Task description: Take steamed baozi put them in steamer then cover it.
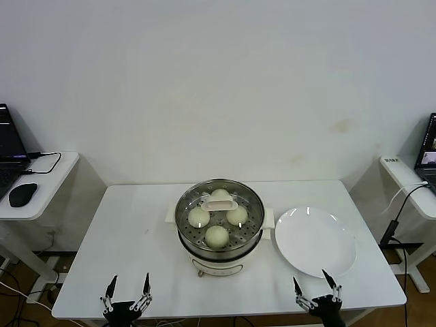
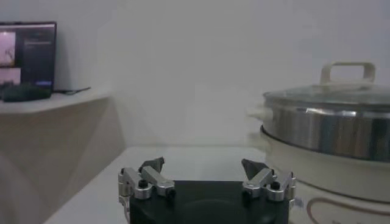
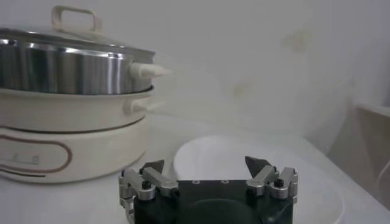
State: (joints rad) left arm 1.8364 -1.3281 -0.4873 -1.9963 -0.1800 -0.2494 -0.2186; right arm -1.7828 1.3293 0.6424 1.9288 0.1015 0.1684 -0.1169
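The steel steamer (image 1: 185, 230) sits on its cream pot (image 1: 218, 262) at the table's middle. Several cream-white steamed baozi (image 1: 217, 236) lie inside it, seen through a clear glass lid whose cream handle (image 1: 219, 203) rests on top. The left wrist view shows the steamer (image 2: 323, 131) with its lid (image 2: 332, 94) on, and so does the right wrist view, where the steamer (image 3: 61, 67) stands beside the plate. My left gripper (image 1: 129, 279) (image 2: 202, 162) hangs open at the table's front edge, left of the pot. My right gripper (image 1: 310, 276) (image 3: 205, 161) is open at the front edge, before the plate, holding nothing.
A bare white plate (image 1: 315, 240) (image 3: 213, 152) lies right of the steamer. A side table with a laptop and a black mouse (image 1: 22, 194) stands at the left. Another side table (image 1: 409, 184) with a laptop and cables is at the right. A white wall closes the back.
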